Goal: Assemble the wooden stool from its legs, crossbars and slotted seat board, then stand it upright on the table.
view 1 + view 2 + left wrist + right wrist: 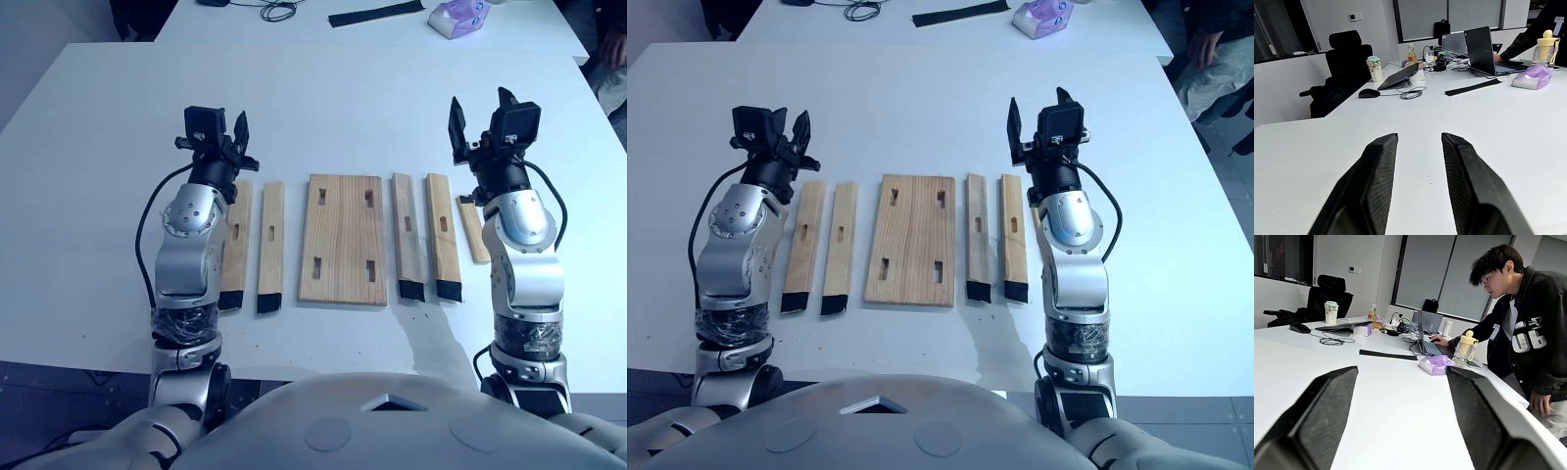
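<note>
The slotted seat board (341, 240) lies flat in the middle of the white table (323, 98). Two wooden legs (235, 247) (271, 247) with black near ends lie to its left, and two more (408, 235) (443, 235) to its right. A short crossbar (475, 235) shows partly behind my right forearm. My left gripper (235, 137) is raised above the far end of the leftmost leg, open and holding nothing (1419, 139). My right gripper (480, 110) is raised beyond the far ends of the right legs, open wide and holding nothing (1400, 374).
A second table stands behind, carrying a black strip (375, 14), a purple tissue pack (458, 17), cables and laptops (1484, 46). Bare white tabletop stretches beyond the wooden parts and to both sides. The table's near edge runs just in front of the legs' black ends.
</note>
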`<state>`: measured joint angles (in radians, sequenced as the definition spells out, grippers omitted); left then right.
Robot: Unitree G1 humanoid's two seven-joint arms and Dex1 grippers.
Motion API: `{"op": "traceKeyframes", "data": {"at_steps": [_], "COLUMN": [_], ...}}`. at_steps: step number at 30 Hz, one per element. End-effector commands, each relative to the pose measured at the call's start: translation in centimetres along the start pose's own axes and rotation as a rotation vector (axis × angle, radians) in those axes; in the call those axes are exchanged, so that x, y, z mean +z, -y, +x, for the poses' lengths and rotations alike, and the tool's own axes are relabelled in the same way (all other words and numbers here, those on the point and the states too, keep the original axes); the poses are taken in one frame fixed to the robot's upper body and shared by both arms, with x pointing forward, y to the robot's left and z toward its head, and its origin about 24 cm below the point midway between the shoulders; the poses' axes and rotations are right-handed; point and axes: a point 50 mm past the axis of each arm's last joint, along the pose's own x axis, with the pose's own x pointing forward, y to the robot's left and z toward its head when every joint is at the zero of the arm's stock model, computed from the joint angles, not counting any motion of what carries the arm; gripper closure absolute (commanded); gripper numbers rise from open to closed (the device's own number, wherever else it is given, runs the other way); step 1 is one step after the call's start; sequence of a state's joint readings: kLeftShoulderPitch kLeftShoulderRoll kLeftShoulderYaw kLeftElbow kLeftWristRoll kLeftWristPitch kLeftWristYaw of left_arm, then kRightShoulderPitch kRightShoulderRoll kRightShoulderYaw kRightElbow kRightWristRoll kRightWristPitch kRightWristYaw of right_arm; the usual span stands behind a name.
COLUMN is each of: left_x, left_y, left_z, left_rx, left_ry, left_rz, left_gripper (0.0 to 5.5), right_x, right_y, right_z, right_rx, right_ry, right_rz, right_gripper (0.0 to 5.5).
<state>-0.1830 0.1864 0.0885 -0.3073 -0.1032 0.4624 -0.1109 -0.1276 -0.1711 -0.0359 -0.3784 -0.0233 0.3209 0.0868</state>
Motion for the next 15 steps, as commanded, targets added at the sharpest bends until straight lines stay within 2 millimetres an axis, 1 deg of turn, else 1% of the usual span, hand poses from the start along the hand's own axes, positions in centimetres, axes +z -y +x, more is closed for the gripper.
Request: {"op": "traceKeyframes", "data": {"at_steps": [1,6,15], "left_x": [0.32,0.39,0.45], "left_y": [0.22,0.2,0.14], "left_z": [-0.25,-0.46,-0.57], "left_rx": [-0.027,-0.019,-0.018], "left_ry": [0.015,0.021,0.018], "left_rz": [-0.006,-0.013,-0.012], "left_gripper": [3.82,3.82,3.82], "right_x": [-0.39,-0.96,-1.09], "right_y": [-0.17,0.1,0.06], "right_z": [-0.31,-0.43,-0.71], "right_rx": [-0.008,-0.065,-0.073], "right_ry": [-0.037,-0.094,-0.112], "right_rz": [0.022,0.104,0.11], "right_gripper": [2.19,2.19,2.19]}}
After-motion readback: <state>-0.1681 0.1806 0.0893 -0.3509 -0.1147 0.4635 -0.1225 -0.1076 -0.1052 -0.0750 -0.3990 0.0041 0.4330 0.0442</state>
